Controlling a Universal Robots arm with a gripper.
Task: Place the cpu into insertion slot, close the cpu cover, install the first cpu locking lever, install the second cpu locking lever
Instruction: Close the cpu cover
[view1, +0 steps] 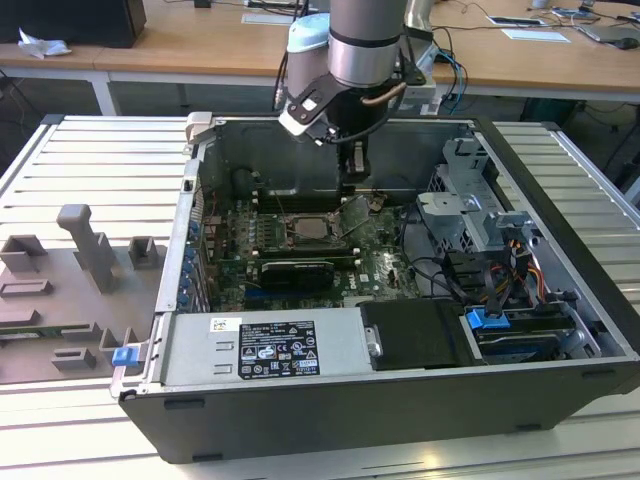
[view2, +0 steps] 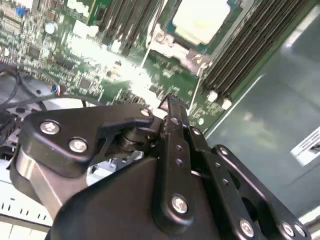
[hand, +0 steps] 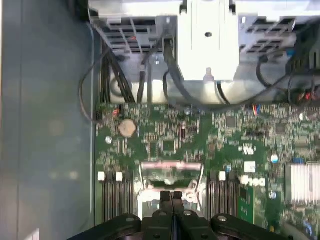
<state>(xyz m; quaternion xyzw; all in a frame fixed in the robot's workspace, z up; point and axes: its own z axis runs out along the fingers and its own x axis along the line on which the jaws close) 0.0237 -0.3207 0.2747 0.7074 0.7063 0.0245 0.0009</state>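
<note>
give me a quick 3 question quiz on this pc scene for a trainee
1. True or false: the chip lies in its socket.
2. The claw is: A) wide open B) shut C) holding a cable.
3. In the exterior view, on which side of the case do the grey holders stand?
Key: 1 true; 2 B; 3 the exterior view's left.

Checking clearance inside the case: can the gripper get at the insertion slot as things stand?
Probably yes. The gripper hangs close by the insertion slot, the case is open toward the arm, and nothing seems to cross between them.
</note>
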